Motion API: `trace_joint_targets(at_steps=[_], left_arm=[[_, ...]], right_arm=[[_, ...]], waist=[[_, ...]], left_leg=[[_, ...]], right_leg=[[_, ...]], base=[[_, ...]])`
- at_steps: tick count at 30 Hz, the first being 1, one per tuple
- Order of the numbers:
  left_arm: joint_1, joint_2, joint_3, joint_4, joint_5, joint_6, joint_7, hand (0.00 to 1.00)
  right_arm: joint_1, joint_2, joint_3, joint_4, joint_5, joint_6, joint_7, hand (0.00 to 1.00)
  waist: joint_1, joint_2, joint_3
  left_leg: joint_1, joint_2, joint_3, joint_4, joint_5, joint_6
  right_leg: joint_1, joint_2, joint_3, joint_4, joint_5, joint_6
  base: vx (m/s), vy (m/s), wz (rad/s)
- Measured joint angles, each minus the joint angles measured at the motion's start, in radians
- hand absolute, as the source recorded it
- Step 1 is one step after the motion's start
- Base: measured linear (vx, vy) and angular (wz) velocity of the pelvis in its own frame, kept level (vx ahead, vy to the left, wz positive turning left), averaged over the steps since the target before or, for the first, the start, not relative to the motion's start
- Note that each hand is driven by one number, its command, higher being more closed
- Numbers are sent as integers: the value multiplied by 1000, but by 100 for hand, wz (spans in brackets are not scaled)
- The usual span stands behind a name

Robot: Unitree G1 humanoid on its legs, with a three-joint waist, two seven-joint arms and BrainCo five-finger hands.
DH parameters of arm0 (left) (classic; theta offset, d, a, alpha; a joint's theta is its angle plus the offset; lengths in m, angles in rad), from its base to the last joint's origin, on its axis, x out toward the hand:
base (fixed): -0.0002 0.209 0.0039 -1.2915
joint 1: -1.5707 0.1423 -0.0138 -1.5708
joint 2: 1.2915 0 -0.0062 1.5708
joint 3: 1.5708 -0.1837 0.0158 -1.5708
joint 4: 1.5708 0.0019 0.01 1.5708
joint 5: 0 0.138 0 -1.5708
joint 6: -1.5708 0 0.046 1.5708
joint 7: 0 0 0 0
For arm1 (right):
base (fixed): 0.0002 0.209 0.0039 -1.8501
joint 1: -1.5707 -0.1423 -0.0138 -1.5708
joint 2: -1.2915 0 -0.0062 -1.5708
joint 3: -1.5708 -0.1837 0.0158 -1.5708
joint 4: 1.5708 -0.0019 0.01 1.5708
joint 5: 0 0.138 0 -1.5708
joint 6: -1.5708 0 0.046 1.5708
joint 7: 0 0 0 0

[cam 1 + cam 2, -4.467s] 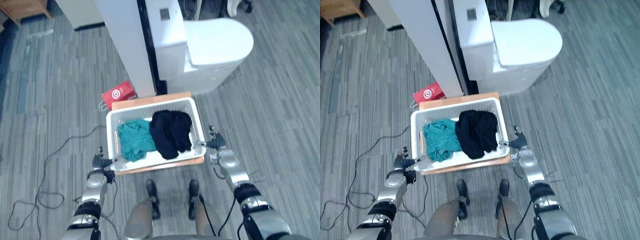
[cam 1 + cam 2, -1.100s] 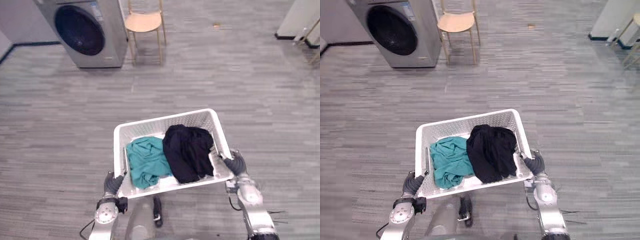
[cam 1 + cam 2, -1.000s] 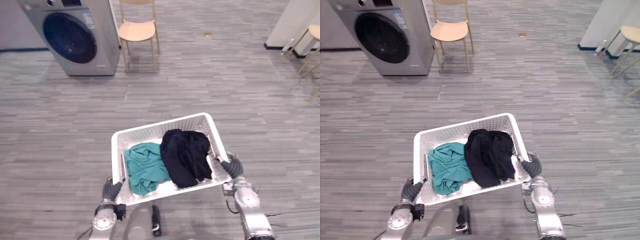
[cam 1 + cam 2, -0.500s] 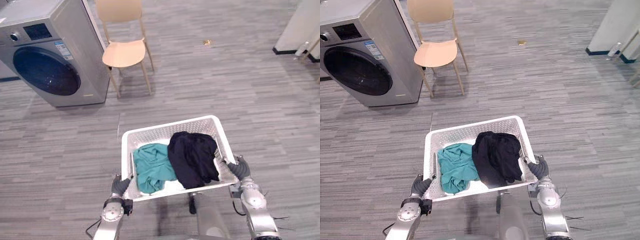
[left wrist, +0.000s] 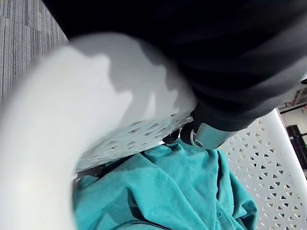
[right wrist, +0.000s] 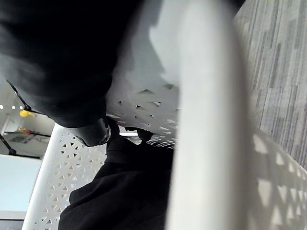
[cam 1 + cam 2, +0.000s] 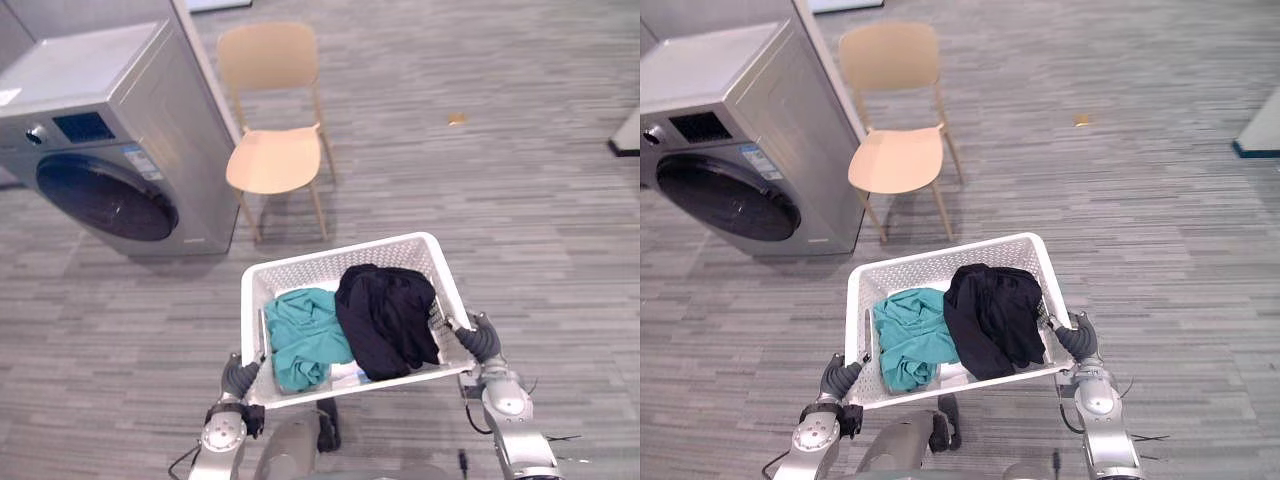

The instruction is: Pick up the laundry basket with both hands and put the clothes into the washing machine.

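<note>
Left hand (image 7: 238, 377) clenched on the left end rim of the laundry basket (image 7: 340, 252), right hand (image 7: 480, 341) clenched on the opposite rim. Each wrist view showed a dark fingertip hooked over the rim onto the inner wall. Basket was white perforated plastic, rectangular, held off the floor (image 7: 520, 200) between both hands. Inside it, a crumpled teal garment (image 7: 303, 338) lay on the left and a black garment (image 7: 385, 318) on the right, touching. Grey washing machine (image 7: 110, 170) with a dark round door stood ahead-left, well apart, with a beige chair (image 7: 274, 160) just beside it.
</note>
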Motion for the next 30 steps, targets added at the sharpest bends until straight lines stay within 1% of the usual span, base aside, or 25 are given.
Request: trace_joint_targets(at_steps=[1, 2, 3, 4, 6, 8, 9, 10, 12, 13, 15, 16, 17, 18, 20, 21, 22, 23, 24, 25, 26, 27, 28, 29, 30], left_arm=[[2, 12, 0, 0, 0, 1, 0, 100], [4, 34, -2, 0, 0, 12, -1, 100], [9, 44, -6, 0, 0, 17, -1, 100], [11, 46, -6, 0, 0, 19, -1, 100], [12, 58, -7, 0, -2, 20, -1, 100], [7, 62, -9, 0, -3, 20, -1, 100], [3, 62, -9, 0, -3, 20, -1, 100], [5, 64, -9, -1, -3, 20, -1, 100], [13, 66, -11, 2, -2, 20, -1, 100], [19, 40, -21, 21, -2, 20, -1, 100], [20, 22, -19, 16, -1, 20, -1, 100], [23, 12, -12, 14, -1, 20, -1, 100], [41, 0, -2, 6, -2, 20, -1, 100], [55, -6, 3, -3, -2, 19, -1, 100], [80, -15, 7, -35, -3, 11, -1, 100], [81, -16, 8, -39, -4, 3, -1, 100], [79, -17, 8, -39, -4, 1, -1, 100], [79, -19, 8, -39, -4, -1, -1, 100], [79, -19, 8, -39, -4, -1, -1, 100], [75, -19, 9, -38, -3, -2, -2, 100], [74, -19, 10, -37, -3, -1, -2, 100], [74, -21, 9, -35, -2, -1, -2, 100], [74, -20, 5, -31, -2, -1, -2, 100], [74, -21, 2, -21, -1, 0, -1, 100], [58, -2, 6, 3, -1, 4, -1, 100]], right_arm=[[-6, 11, 2, 14, -3, 0, 3, 100], [-7, 31, 4, 39, -9, 1, 3, 100], [-4, 38, 9, 63, -9, 2, 3, 100], [-2, 41, 10, 71, -10, 2, 3, 100], [4, 51, 24, 68, -10, 2, 0, 100], [3, 47, 28, 51, -10, 2, -1, 100], [3, 44, 29, 48, -10, 2, -2, 100], [5, 40, 33, 48, -10, 2, -2, 100], [10, 34, 41, 48, -10, 3, -3, 100], [27, 16, 40, 50, -10, 6, -5, 100], [48, 8, 36, 25, -7, 7, -5, 100], [79, 9, 36, -20, -7, 8, -5, 100], [102, 10, 41, -54, -7, 8, -5, 100], [112, 12, 44, -71, -7, 8, -5, 100], [131, 18, 40, -110, -7, 7, -10, 100], [130, 18, 40, -112, -4, 5, -15, 100], [129, 17, 39, -112, -2, 5, -17, 100], [121, 13, 37, -110, 2, 5, -17, 100], [116, 12, 37, -107, 2, 5, -17, 100], [106, 9, 37, -93, 2, 5, -17, 100], [98, 6, 36, -80, 2, 5, -17, 100], [82, 2, 34, -49, 3, 5, -18, 100], [79, 0, 29, -35, 3, 5, -18, 100], [75, 0, 22, -17, 3, 4, -17, 100], [65, 25, 22, 10, 2, 5, -17, 100]], waist=[[1, -16, -5], [-4, -36, -15], [-11, -36, -15], [-12, -32, -13], [-24, -26, -14], [-48, -24, -14], [-54, -24, -14], [-60, -32, -19], [-63, -45, -25], [-62, 2, -45], [-67, 32, -49], [-65, 47, -40], [-54, 52, -37], [-42, 55, -37], [-30, 52, -36], [-12, 33, -34], [-9, 29, -35], [-6, 29, -38], [-5, 29, -38], [-4, 27, -38], [-5, 27, -38], [-5, 25, -37], [-6, 30, -40], [-5, 40, -41], [-6, 7, -47]], left_leg=[[19, -12, 0, -10, -12, 0], [61, -31, -4, -29, -34, -2], [128, -37, -6, -63, -50, -1], [169, -37, -6, -87, -55, 1], [295, -34, -15, -177, -73, -3], [350, -22, -31, -200, -90, -25], [378, -15, -34, -215, -98, -39], [436, -10, -37, -238, -117, -73], [481, -20, -56, -245, -138, -106], [514, 20, -89, -217, -144, -119], [438, 70, -117, -5, -119, -157], [352, 115, -116, 238, -37, -177], [280, 160, -113, 424, 100, -180], [242, 191, -110, 523, 114, -187], [108, 282, -60, 726, 77, -168], [52, 299, -20, 702, 47, -137], [28, 299, -7, 667, 25, -135], [-24, 293, 13, 514, -8, -131], [-30, 287, 20, 421, -9, -132], [-39, 252, 4, 225, -2, -145], [-41, 227, -17, 130, 9, -160], [-35, 184, -64, -46, 48, -206], [-25, 161, -98, -159, 96, -222], [-5, 149, -115, -199, 252, -196], [2, 111, -106, -166, 229, -166]], right_leg=[[-54, -15, 20, 122, 7, 67], [-164, -40, 40, 359, 2, 64], [-245, -51, 30, 498, -23, 17], [-282, -47, 16, 527, -44, -24], [-415, -11, -20, 471, -101, -123], [-501, 30, -38, 281, -97, -138], [-527, 50, -37, 141, -55, -141], [-534, 80, -28, -118, 76, -140], [-535, 86, -2, -178, 223, -152], [-526, 112, -4, -110, 264, -203], [-497, 128, -45, -61, 184, -220], [-444, 147, -65, -53, 140, -239], [-392, 161, -70, -65, 113, -253], [-358, 169, -73, -79, 100, -257], [-224, 189, -79, -168, 74, -267], [-165, 181, -71, -223, 65, -274], [-139, 177, -66, -248, 64, -273], [-90, 165, -64, -299, 64, -267], [-77, 158, -63, -309, 67, -257], [-56, 137, -60, -319, 59, -238], [-52, 125, -60, -319, 55, -232], [-38, 102, -58, -321, 42, -211], [-23, 91, -55, -326, 29, -190], [12, 85, -36, -340, 7, -153], [32, 49, -31, -353, 4, -139]], base=[[431, 95, 3], [437, 55, 3], [441, 48, -2], [435, 49, -11], [461, 4, -2], [452, -70, 30], [708, -142, 34], [536, -115, 19], [526, -125, 18], [634, -171, 25], [648, -213, 38], [538, -207, 29], [528, -189, 9], [411, -118, -9], [530, -120, 2], [439, -71, 6], [413, -30, -4], [412, 30, -4], [509, 90, -4], [417, 124, -3], [418, 177, -7], [315, 174, -9], [396, 252, -20], [466, 295, -20], [460, 285, -13]])
